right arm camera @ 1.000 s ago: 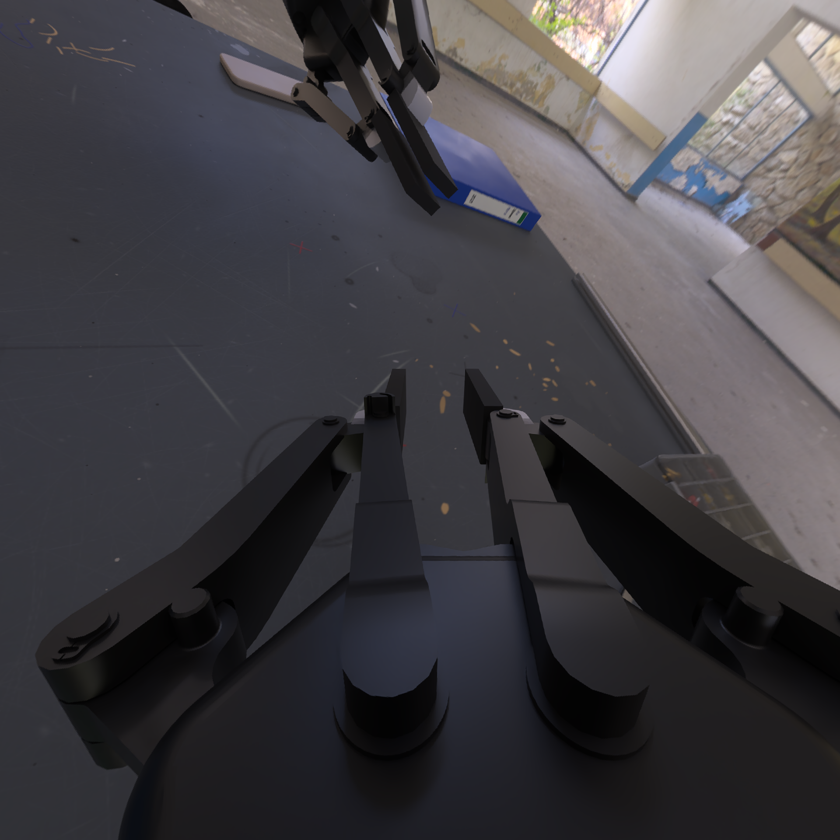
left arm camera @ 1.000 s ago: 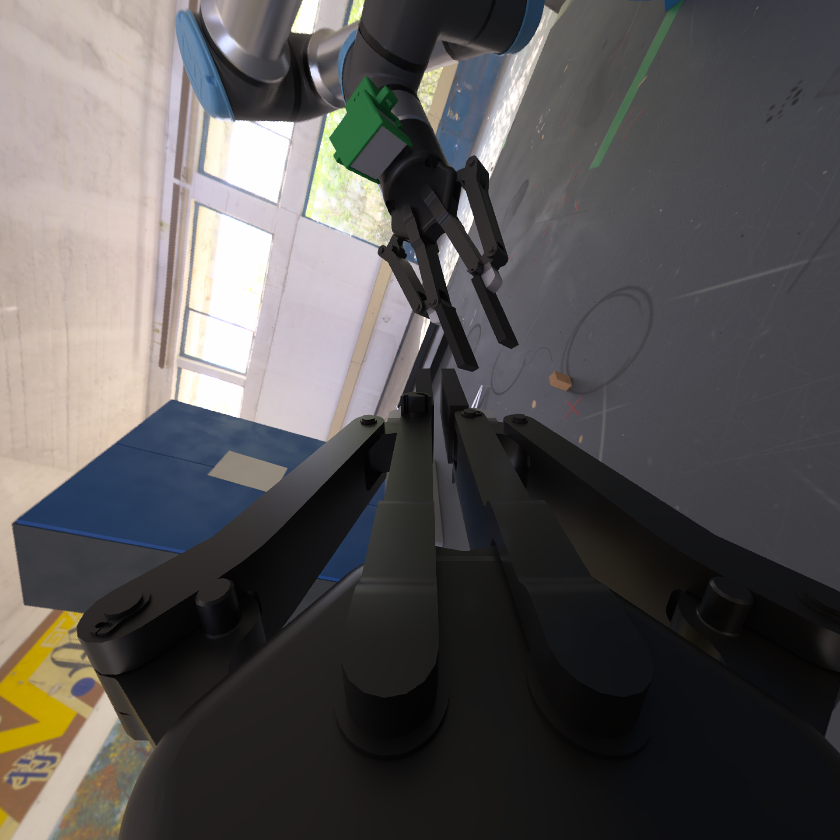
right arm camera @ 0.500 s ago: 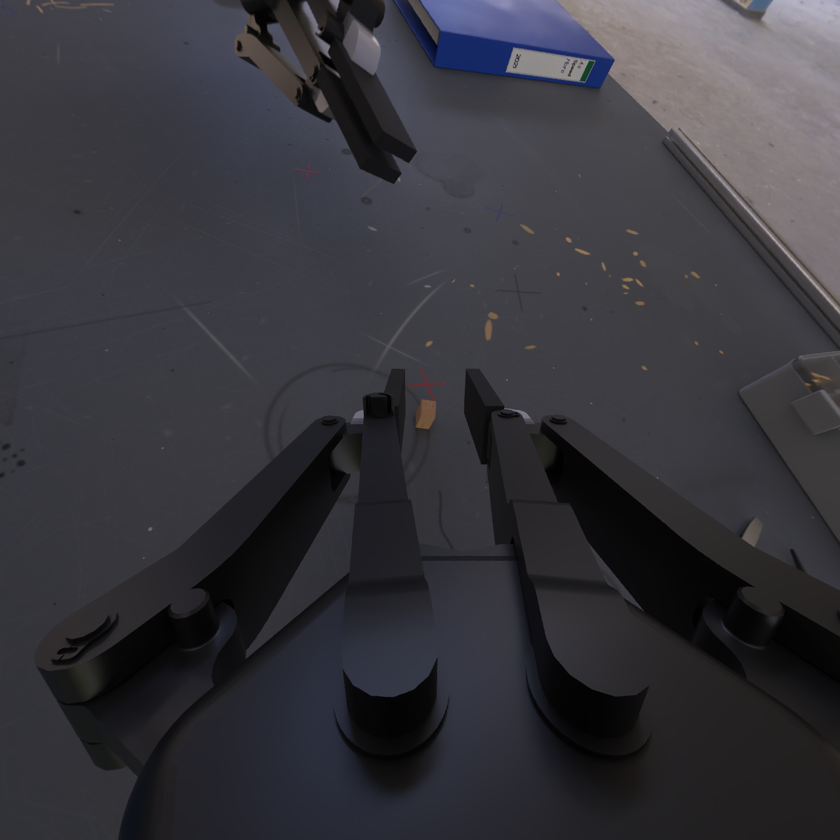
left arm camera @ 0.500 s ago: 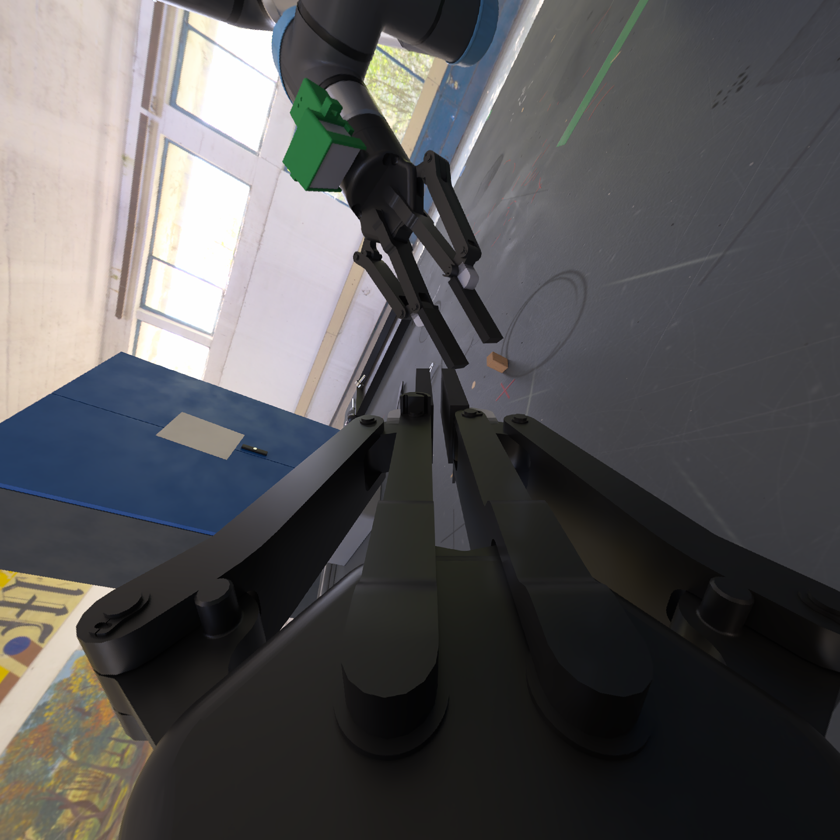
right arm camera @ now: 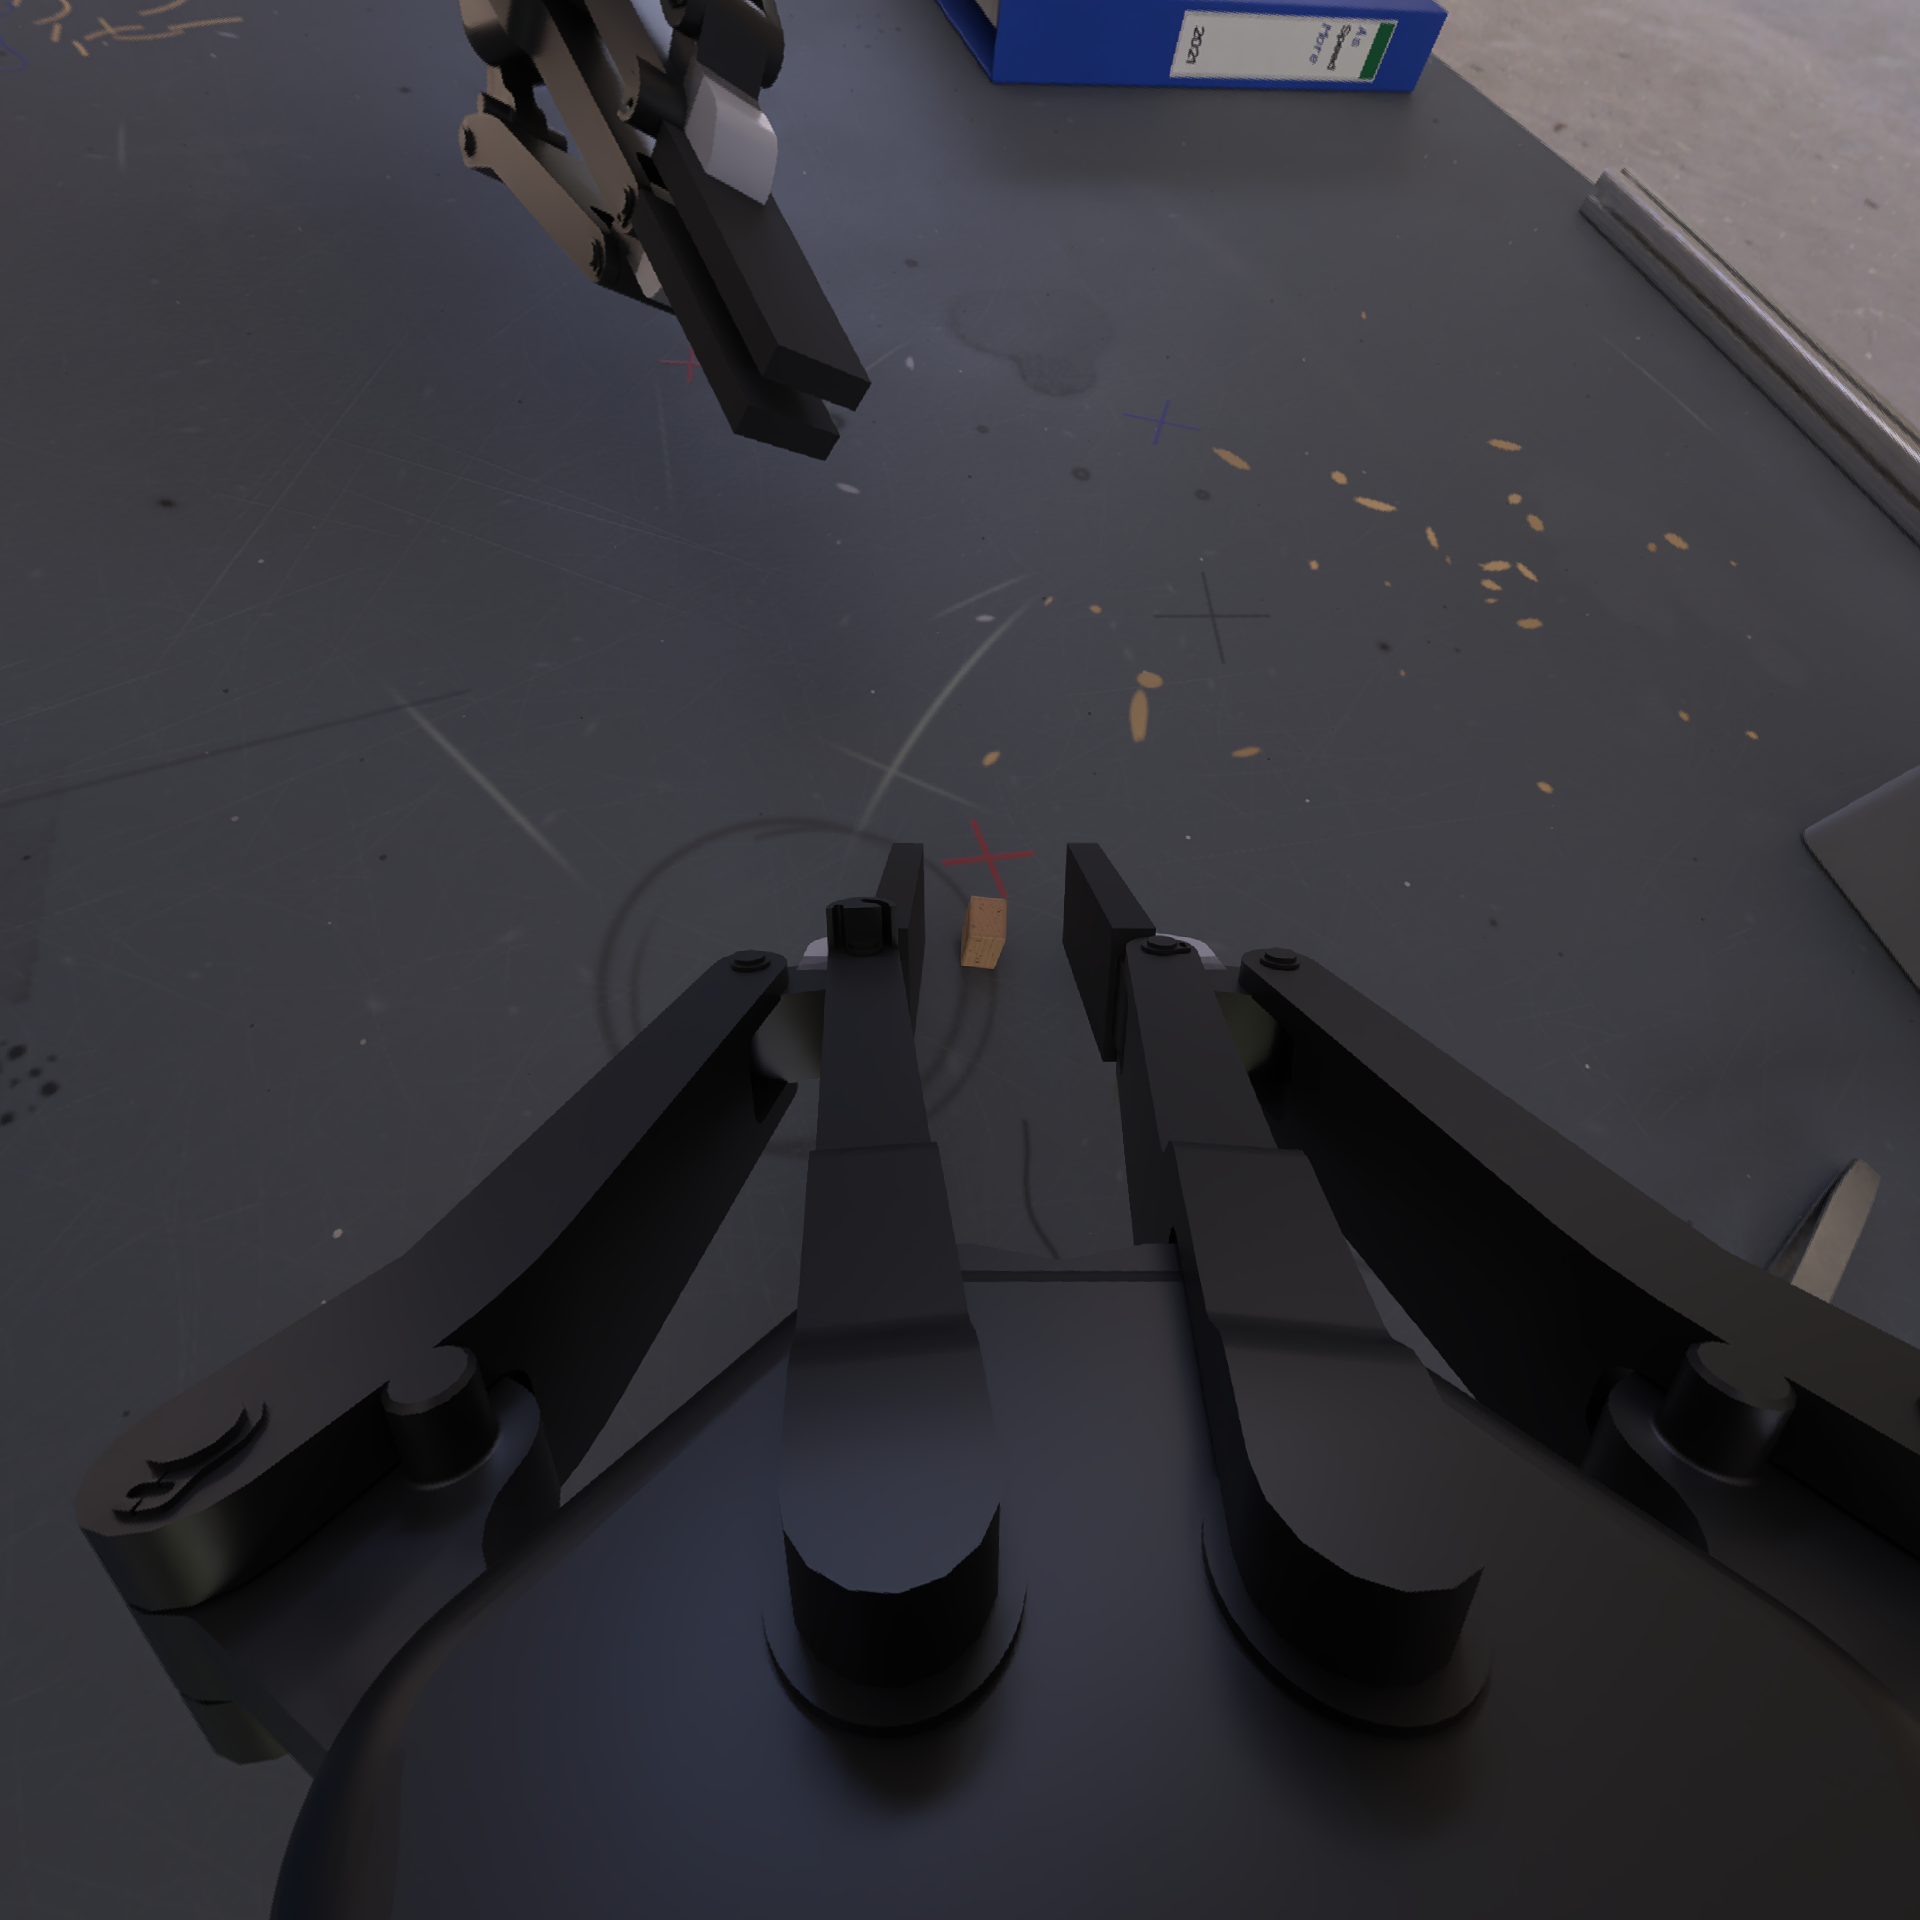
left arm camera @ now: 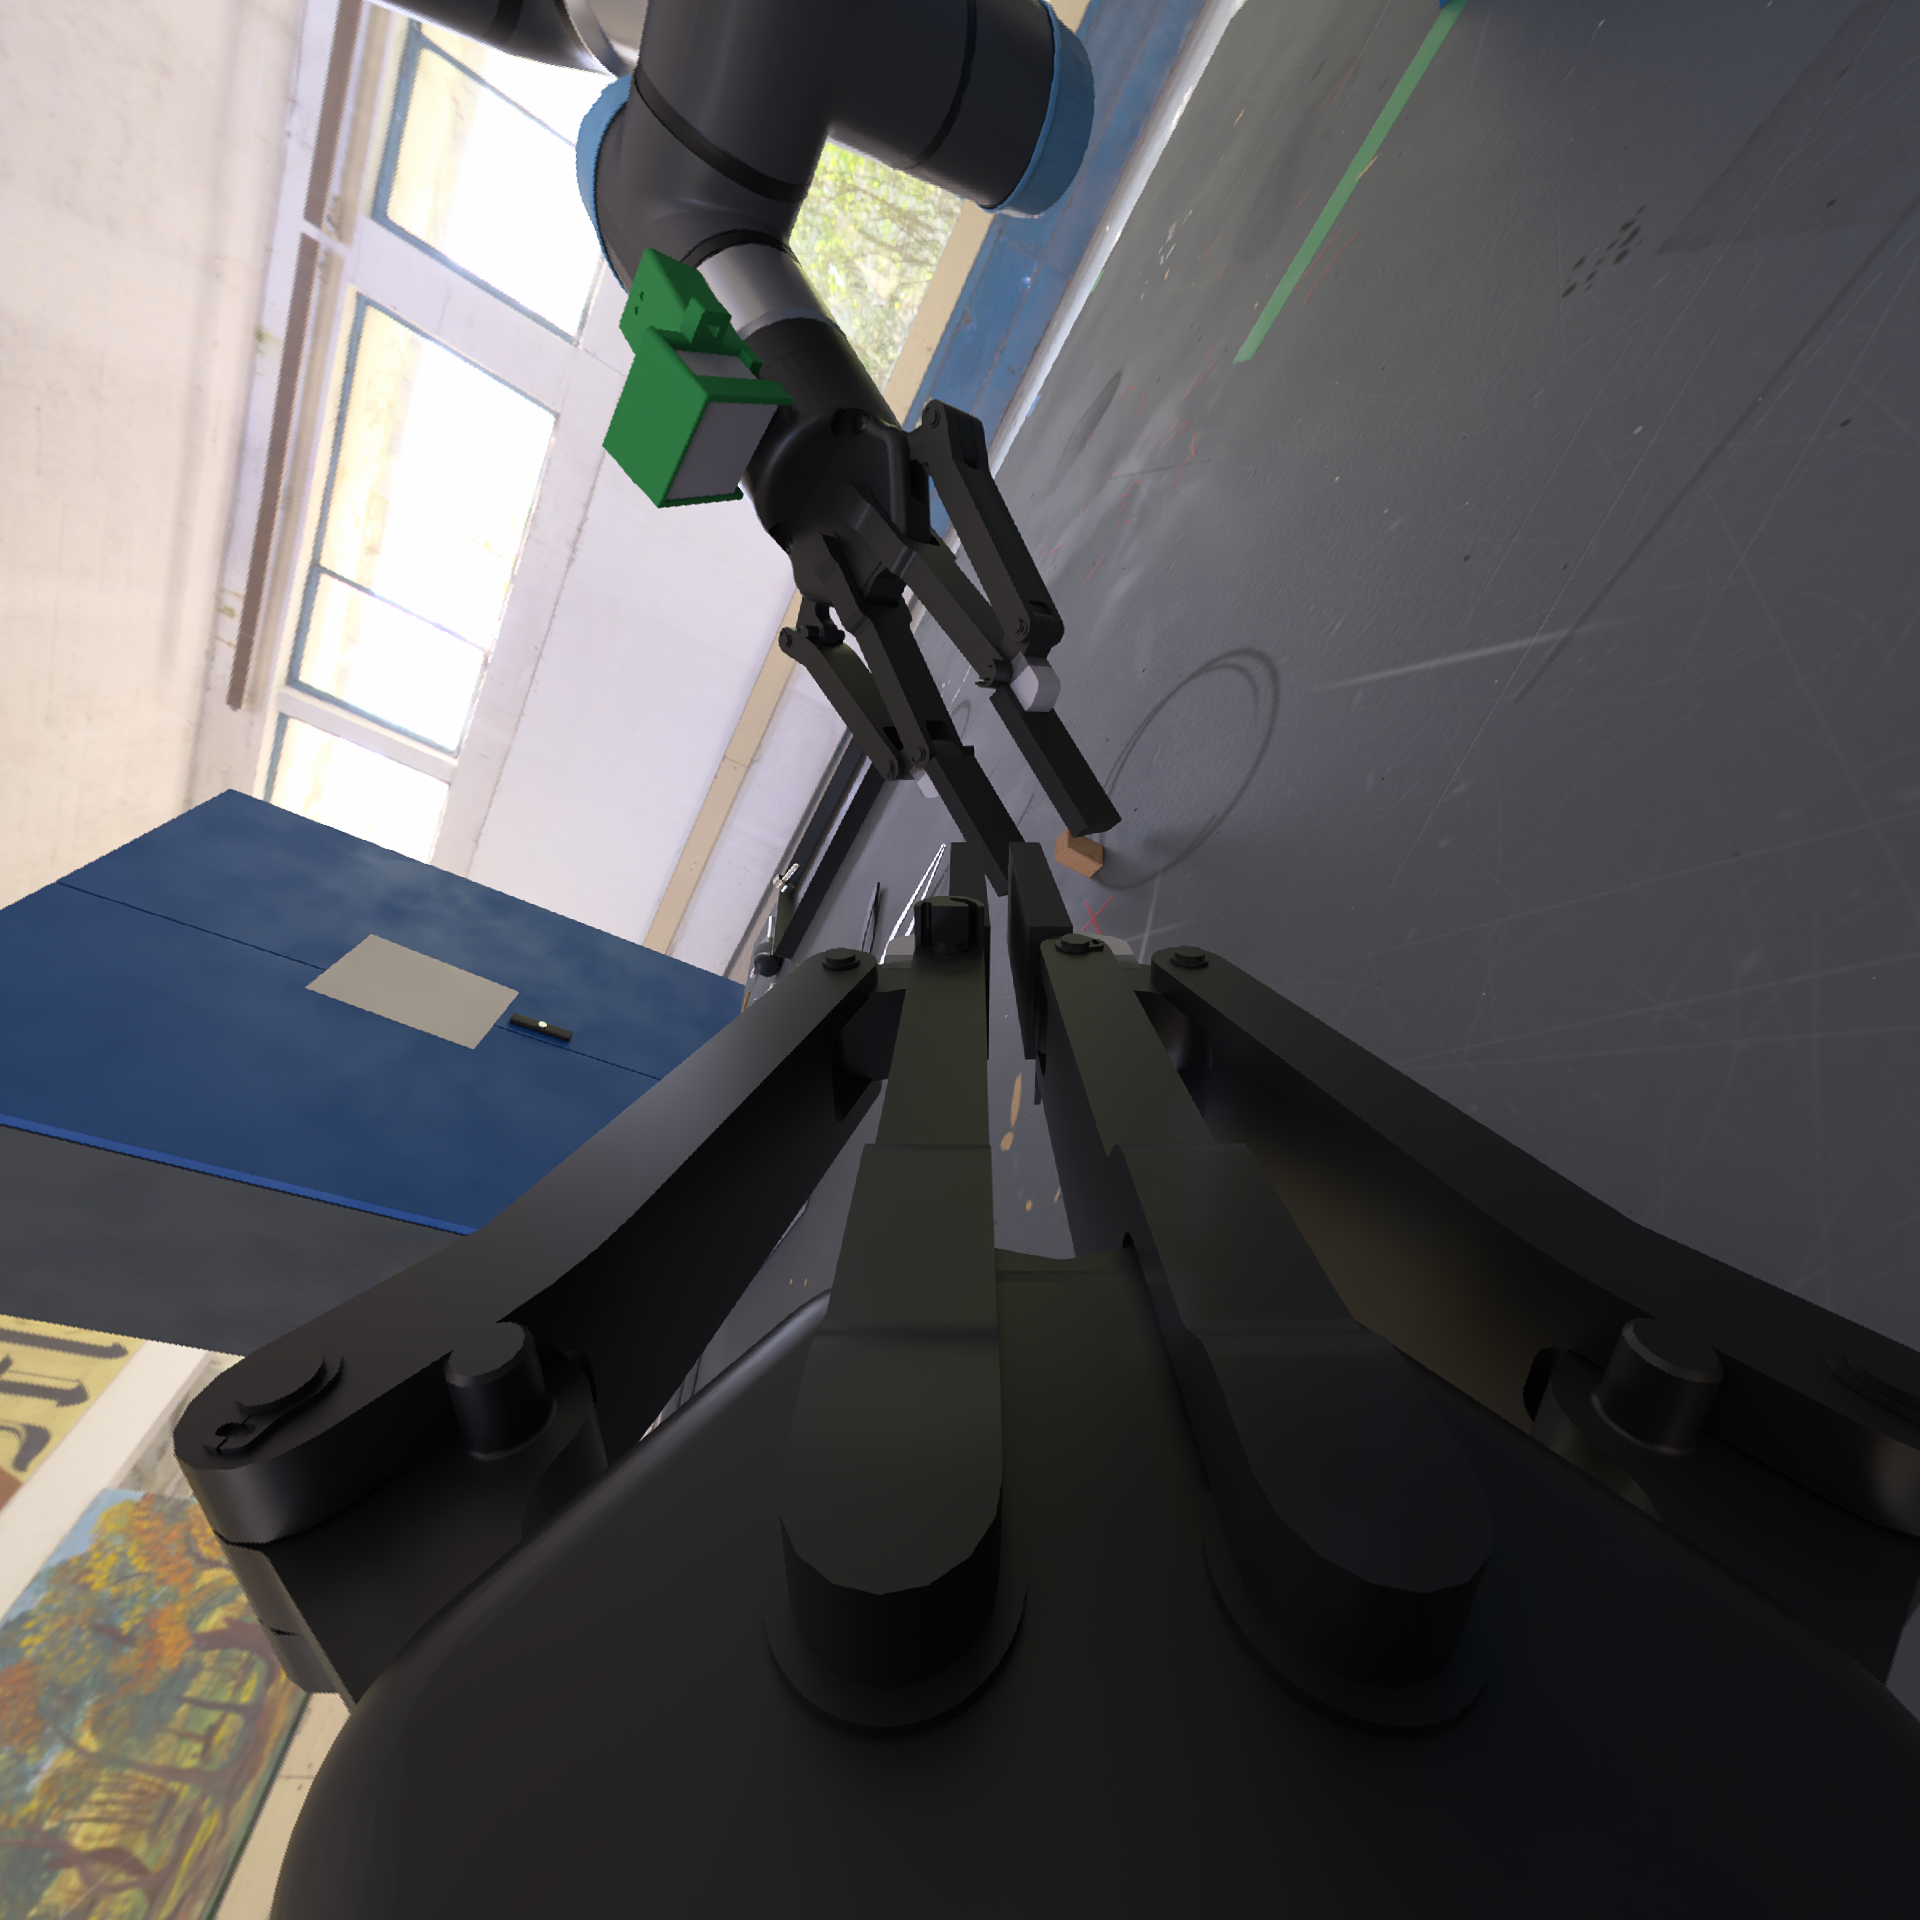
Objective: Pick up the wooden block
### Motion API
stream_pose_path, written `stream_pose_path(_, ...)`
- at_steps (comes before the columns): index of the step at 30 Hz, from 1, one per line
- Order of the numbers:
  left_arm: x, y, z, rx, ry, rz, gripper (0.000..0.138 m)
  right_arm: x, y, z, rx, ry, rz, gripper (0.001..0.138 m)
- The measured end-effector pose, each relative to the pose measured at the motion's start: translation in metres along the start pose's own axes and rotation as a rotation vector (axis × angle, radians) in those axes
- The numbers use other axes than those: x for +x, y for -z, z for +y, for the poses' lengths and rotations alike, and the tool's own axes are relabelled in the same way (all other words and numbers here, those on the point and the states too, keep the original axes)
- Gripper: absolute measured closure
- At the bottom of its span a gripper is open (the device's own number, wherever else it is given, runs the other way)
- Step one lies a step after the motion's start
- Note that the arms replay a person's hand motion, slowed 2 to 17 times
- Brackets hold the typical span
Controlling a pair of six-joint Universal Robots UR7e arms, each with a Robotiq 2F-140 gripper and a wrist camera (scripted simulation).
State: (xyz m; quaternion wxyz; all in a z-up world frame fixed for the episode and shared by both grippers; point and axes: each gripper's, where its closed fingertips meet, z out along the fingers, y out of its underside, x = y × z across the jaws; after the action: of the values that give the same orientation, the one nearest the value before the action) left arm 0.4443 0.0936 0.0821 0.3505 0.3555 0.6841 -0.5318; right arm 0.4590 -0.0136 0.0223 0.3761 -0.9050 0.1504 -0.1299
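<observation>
At frame centre, the spread right gripper (right arm camera: 992, 899) brackets the small tan wooden block (right arm camera: 983, 932); the left gripper (left arm camera: 995, 896), upper left, is pressed together.

tan wooden block (right arm camera: 983, 932), blue binder (right arm camera: 1195, 42), black fingers (right arm camera: 1101, 935)

Right end effector (right arm camera: 992, 883) spread above dark table (right arm camera: 416, 727), wooden block (right arm camera: 983, 932) lying between its fingertips.

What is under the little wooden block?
The wooden block sits on the dark grey table, between the fingers of the open right gripper. A red cross is just beyond it. The table right underneath is hidden.
</observation>
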Motion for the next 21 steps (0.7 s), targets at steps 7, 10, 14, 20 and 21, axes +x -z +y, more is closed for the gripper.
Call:
stream_pose_path(7,0.007,-0.004,0.0,0.0,-0.027,0.002,0.131,0.002,-0.003,0.004,-0.034,-0.008,0.017,0.103)
stream_pose_path(10,0.008,-0.004,0.0,0.003,-0.039,0.002,0.131,0.002,-0.004,0.004,-0.043,-0.019,0.017,0.104)
stream_pose_path(14,0.009,-0.004,-0.001,0.009,-0.045,0.0,0.131,0.001,-0.004,0.004,-0.051,-0.037,0.012,0.106)
stream_pose_path(20,0.011,-0.003,-0.002,0.022,-0.05,0.004,0.131,0.0,-0.005,0.005,-0.074,-0.06,0.002,0.109)
stream_pose_path(21,0.012,-0.003,-0.002,0.024,-0.053,0.003,0.131,0.0,-0.005,0.005,-0.078,-0.066,0.0,0.11)
